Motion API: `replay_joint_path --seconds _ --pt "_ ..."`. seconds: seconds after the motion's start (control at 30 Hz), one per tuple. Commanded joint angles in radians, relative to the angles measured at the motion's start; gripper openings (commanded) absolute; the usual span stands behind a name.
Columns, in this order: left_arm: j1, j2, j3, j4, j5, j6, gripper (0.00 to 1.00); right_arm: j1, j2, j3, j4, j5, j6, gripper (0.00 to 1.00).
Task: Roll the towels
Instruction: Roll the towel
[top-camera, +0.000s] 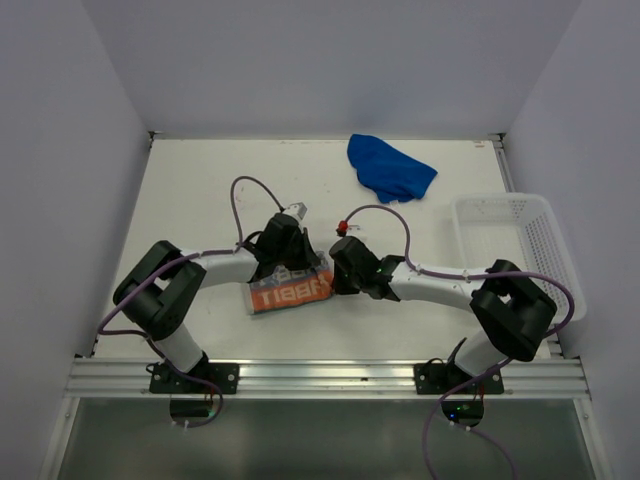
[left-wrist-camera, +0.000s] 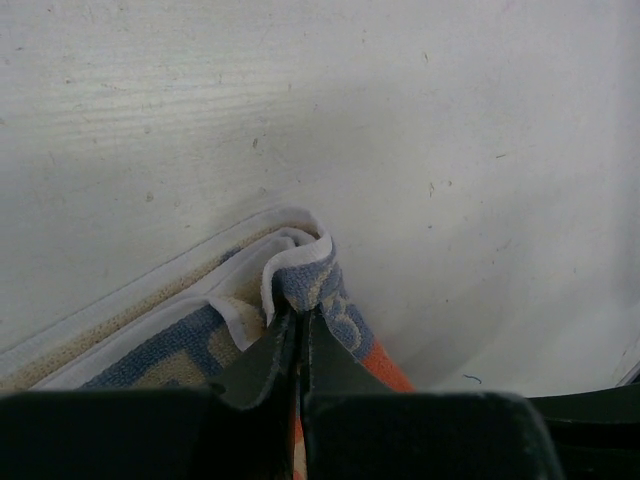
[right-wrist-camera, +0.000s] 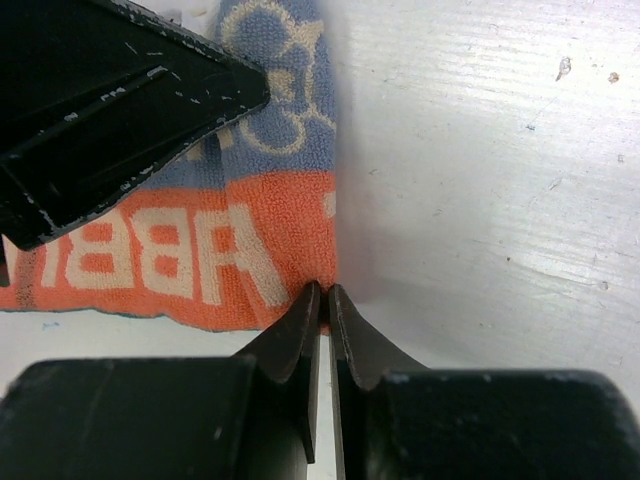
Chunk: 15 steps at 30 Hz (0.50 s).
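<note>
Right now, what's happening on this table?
Both arms are working the patterned towel near the front of the table. The left gripper is shut on a folded-up bit of its white hem. The right gripper sits at the towel's orange edge, jaws almost together; whether it pinches cloth isn't clear. The blue towel lies crumpled at the back, untouched, and the white basket stands at the right.

Tight at near centre: the left gripper (left-wrist-camera: 300, 325) and right gripper (right-wrist-camera: 322, 300) crowd the patterned towel (top-camera: 290, 290), almost nose to nose. There's open table (top-camera: 200, 190) at far left. The blue towel (top-camera: 388, 168) sits at the back, just right of centre, and the basket (top-camera: 500, 199) blocks the right edge.
</note>
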Motion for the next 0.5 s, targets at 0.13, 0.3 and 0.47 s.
replay_joint_path --seconds 0.13,0.3,0.47 --pt "0.014 -0.021 -0.034 0.057 -0.064 0.016 0.0 0.007 -0.008 0.058 -0.069 -0.006 -0.016 0.22" --pt "0.015 -0.013 -0.054 0.083 -0.049 0.002 0.0 0.005 -0.044 0.072 -0.072 -0.005 -0.008 0.41" --pt "0.015 -0.005 -0.06 0.093 -0.039 -0.003 0.0 -0.001 -0.035 0.061 -0.009 -0.034 0.024 0.51"
